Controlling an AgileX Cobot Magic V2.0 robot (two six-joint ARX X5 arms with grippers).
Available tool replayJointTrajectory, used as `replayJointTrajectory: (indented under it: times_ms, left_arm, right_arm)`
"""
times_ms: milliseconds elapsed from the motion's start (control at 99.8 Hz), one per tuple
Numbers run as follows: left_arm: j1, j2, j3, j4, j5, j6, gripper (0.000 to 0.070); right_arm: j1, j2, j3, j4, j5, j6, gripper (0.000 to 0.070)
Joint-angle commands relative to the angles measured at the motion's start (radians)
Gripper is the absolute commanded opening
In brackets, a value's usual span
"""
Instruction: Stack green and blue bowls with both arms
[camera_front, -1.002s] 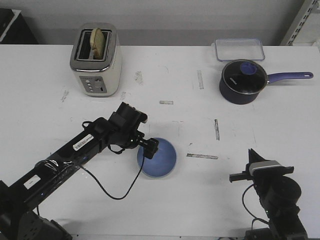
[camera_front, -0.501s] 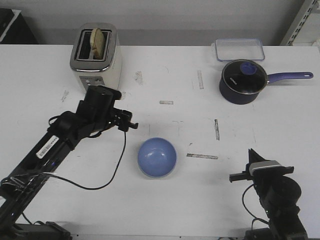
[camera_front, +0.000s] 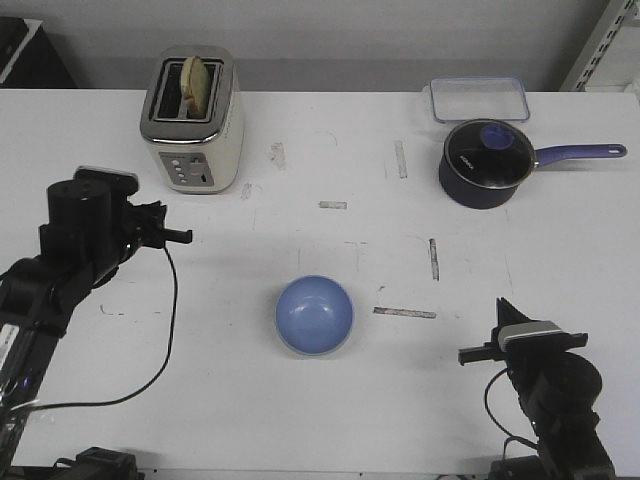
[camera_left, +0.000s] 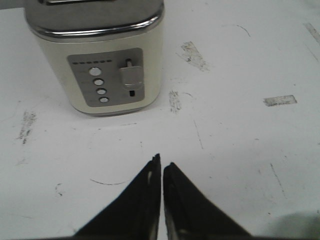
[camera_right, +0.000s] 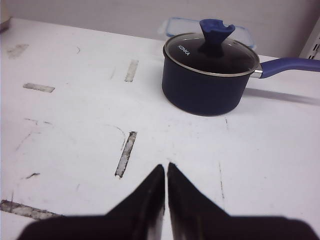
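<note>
The periwinkle blue bowl (camera_front: 314, 315) sits upright on the white table, near the middle front. A thin pale edge shows under its near-left rim; I cannot tell whether that is the green bowl, which is otherwise not in view. My left gripper (camera_front: 186, 236) is shut and empty, well to the left of the bowl and in front of the toaster; it also shows in the left wrist view (camera_left: 162, 163). My right gripper (camera_front: 500, 304) is shut and empty at the front right, apart from the bowl; in the right wrist view (camera_right: 165, 166) it points toward the saucepan.
A cream toaster (camera_front: 190, 120) with bread stands at the back left, close ahead of the left gripper in the left wrist view (camera_left: 100, 55). A dark navy lidded saucepan (camera_front: 485, 165) and a clear container (camera_front: 478, 98) stand at the back right. Tape marks dot the table.
My left arm has pulled away from the blue bowl's rim, swinging left and back toward the toaster. The bowl stays in place. The right arm has not moved.
</note>
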Motion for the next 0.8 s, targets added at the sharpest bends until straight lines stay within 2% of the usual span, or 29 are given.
replayJointTrajectory:
  times_ms: [0, 170, 321, 431, 621, 791]
  left_arm:
    - [0.02, -0.05, -0.047, 0.027, -0.003, 0.018, 0.0]
    - [0.067, -0.269, -0.296, 0.167, -0.012, 0.016, 0.0]
    - [0.087, -0.488, -0.525, 0.267, -0.133, -0.005, 0.0]
    - [0.101, -0.631, -0.648, 0.289, -0.142, -0.002, 0.0]
    - [0.109, -0.806, -0.774, 0.296, -0.142, -0.002, 0.0]
    - [0.109, -0.867, -0.796, 0.288, -0.141, -0.008, 0.0001]
  right_arm:
    - [0.002, 0.006, 0.005, 0.007, -0.001, -0.004, 0.0]
    - [0.002, 0.006, 0.005, 0.007, 0.0, -0.004, 0.0]
    - [0.002, 0.006, 0.005, 0.007, 0.0, -0.003, 0.0]
    - [0.002, 0.006, 0.005, 0.007, 0.0, -0.003, 0.0]
    - [0.002, 0.005, 0.005, 0.007, 0.0, -0.003, 0.0]
    - [0.002, 0.005, 0.005, 0.013, 0.0, -0.003, 0.0]
